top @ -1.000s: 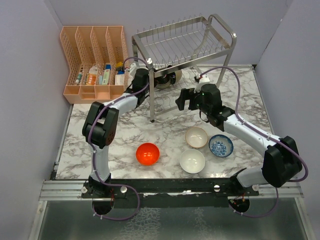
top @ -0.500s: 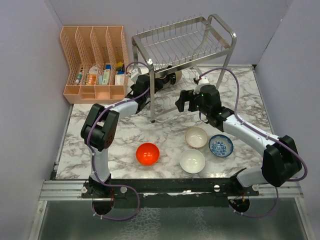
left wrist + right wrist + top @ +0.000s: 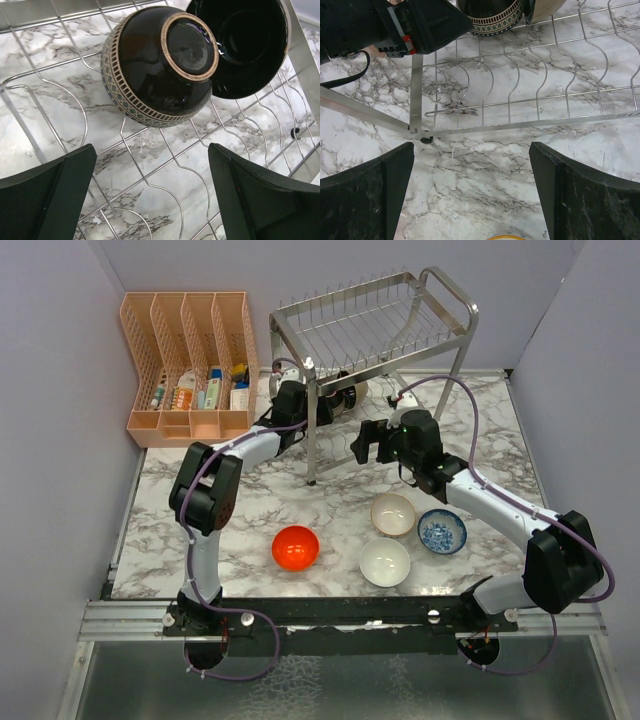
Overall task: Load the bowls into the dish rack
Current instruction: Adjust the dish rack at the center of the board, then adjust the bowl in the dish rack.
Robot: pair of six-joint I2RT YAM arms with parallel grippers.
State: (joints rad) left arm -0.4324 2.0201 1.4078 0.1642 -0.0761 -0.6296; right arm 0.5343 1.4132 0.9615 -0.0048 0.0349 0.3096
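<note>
Dish rack (image 3: 370,325) nudged right, left gripper (image 3: 152,172) deeper under it, fingers wide, empty; dark brown bowl (image 3: 155,75) lies tilted on lower tier, upper centre. Right gripper (image 3: 472,172) wide, empty. Organiser (image 3: 190,360) labels unreadable.

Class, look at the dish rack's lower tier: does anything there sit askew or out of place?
Yes. The dark brown bowl lies tipped on its side on the lower wires of the dish rack, foot ring towards the left wrist camera, overlapping a black dish. Nothing looks spilled or broken.
</note>
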